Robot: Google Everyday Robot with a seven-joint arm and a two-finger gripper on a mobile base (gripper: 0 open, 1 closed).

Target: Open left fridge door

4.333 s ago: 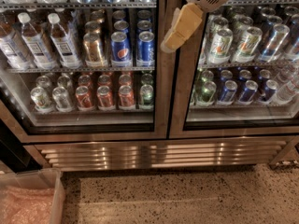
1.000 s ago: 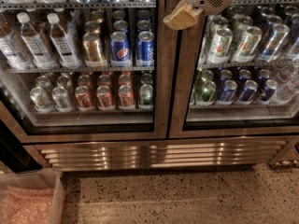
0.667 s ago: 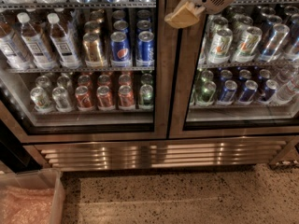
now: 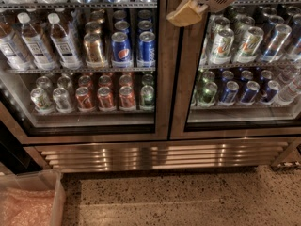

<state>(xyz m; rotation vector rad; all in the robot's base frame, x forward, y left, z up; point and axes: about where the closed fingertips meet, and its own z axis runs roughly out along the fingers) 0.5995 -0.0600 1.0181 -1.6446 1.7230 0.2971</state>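
The fridge (image 4: 160, 155) fills the view, with a ribbed steel grille at its base. The left fridge door (image 4: 162, 93) has a steel frame and glass, with water bottles (image 4: 29, 39) and blue Pepsi cans (image 4: 121, 48) behind it. It sits flush with the right door and looks closed. My gripper (image 4: 187, 13), tan under a white wrist, hangs at the top of the view. It is in front of the steel strip where the two doors meet, a little on the right door's side.
The right glass door (image 4: 244, 55) shows green-and-white and silver cans. A clear plastic bin (image 4: 55, 197) with pinkish contents stands on the floor at lower left. Speckled terrazzo floor (image 4: 188, 197) lies before the grille.
Since 4.3 s ago my gripper has closed and shows less of itself. Over the last second it has hardly moved. The doors have not moved.
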